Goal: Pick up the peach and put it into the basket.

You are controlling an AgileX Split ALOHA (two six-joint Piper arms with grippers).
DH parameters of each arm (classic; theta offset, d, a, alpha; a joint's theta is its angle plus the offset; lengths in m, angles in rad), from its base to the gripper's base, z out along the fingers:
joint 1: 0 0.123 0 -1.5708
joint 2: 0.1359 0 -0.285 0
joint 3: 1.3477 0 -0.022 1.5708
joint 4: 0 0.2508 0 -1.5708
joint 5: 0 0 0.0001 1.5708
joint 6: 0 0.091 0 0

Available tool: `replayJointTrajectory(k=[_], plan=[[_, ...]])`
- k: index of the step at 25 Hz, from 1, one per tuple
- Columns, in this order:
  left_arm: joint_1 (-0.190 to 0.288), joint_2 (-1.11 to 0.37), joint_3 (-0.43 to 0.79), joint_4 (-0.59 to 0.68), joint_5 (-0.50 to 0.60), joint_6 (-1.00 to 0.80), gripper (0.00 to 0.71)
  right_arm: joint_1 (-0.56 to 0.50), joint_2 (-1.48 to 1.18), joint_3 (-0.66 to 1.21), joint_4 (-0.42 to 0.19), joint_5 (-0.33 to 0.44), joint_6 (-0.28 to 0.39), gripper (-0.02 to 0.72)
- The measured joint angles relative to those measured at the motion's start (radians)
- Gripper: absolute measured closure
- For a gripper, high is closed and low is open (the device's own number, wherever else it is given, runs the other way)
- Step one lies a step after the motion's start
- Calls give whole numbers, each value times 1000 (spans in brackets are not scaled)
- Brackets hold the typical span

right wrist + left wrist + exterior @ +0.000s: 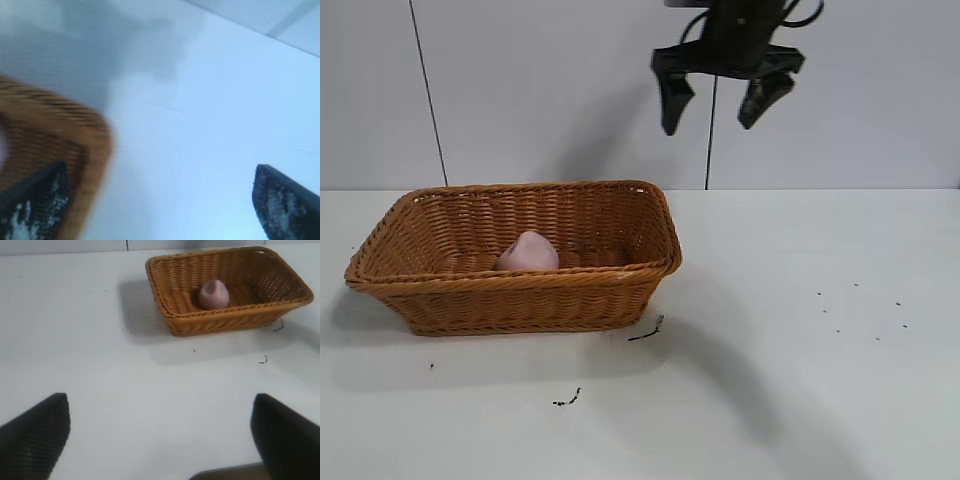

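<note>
The pale pink peach (528, 252) lies inside the orange-brown wicker basket (520, 280) on the left half of the white table. Both also show in the left wrist view, the peach (214, 294) resting on the floor of the basket (225, 316). My right gripper (710, 122) hangs open and empty high above the table, above and to the right of the basket's right end. In the right wrist view its gripper (160, 205) is wide open over a blurred corner of the basket (75, 150). My left gripper (160, 440) is open and empty, far from the basket and outside the exterior view.
Small dark specks (646, 330) lie on the table just in front of the basket's right corner, with more (567, 399) nearer the front edge and scattered dots (860, 310) on the right. A pale wall stands behind the table.
</note>
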Motion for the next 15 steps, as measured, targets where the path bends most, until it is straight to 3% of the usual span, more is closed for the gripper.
replayJointTrajectory(k=[8, 15], plan=[[0, 0, 0, 0, 0, 0, 16, -49, -88, 71, -6, 3, 0, 8], [0, 0, 0, 0, 0, 0, 16, -60, -350, 374, -6, 1, 0, 8]])
